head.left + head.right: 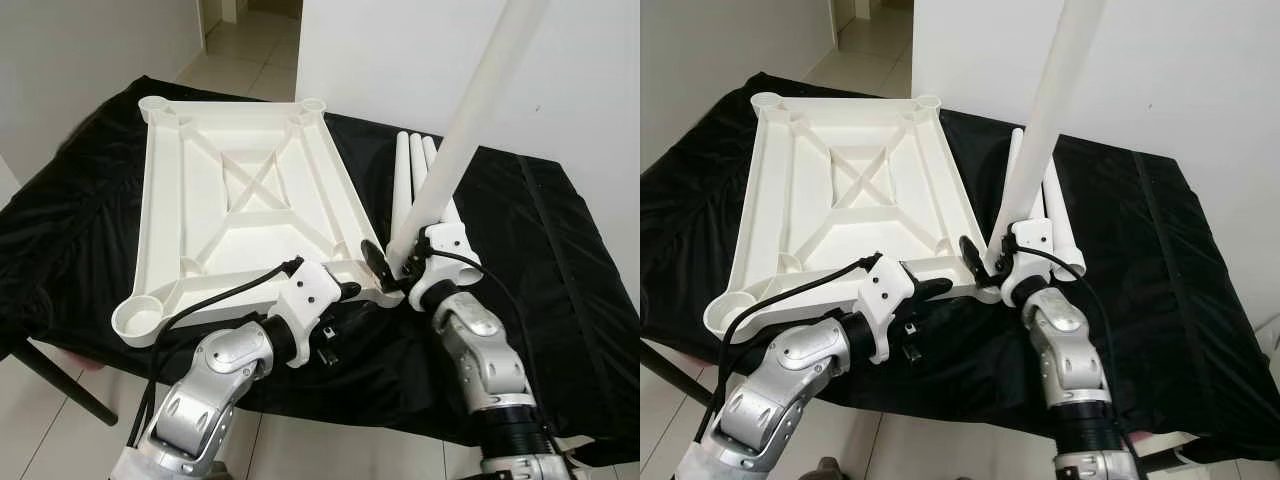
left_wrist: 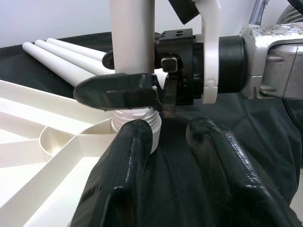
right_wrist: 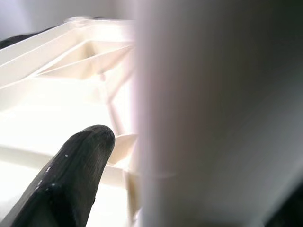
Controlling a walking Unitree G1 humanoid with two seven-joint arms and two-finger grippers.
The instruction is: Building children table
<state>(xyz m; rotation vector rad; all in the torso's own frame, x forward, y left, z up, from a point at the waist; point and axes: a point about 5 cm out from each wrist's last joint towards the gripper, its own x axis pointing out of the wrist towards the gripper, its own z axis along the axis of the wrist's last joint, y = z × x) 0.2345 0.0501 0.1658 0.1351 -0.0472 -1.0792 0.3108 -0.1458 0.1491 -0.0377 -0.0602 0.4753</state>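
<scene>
A black-draped bench (image 1: 560, 260) carries the upturned white tabletop (image 1: 240, 200). At its near right corner the right pincer (image 1: 392, 262) stands open around an upright white leg (image 1: 470, 120) over the socket. Three spare legs (image 1: 415, 175) lie just right. The left pincer (image 1: 345, 291), fingers parted, sits beside that corner.

Right gripper (image 1: 985, 262) stands open around upright white leg (image 1: 1045, 120) at tabletop (image 1: 855, 190) corner.

One tabletop (image 1: 240, 200), four legs (image 1: 412, 175) (one upright (image 1: 470, 120)), two grippers (image 1: 385, 265)
</scene>
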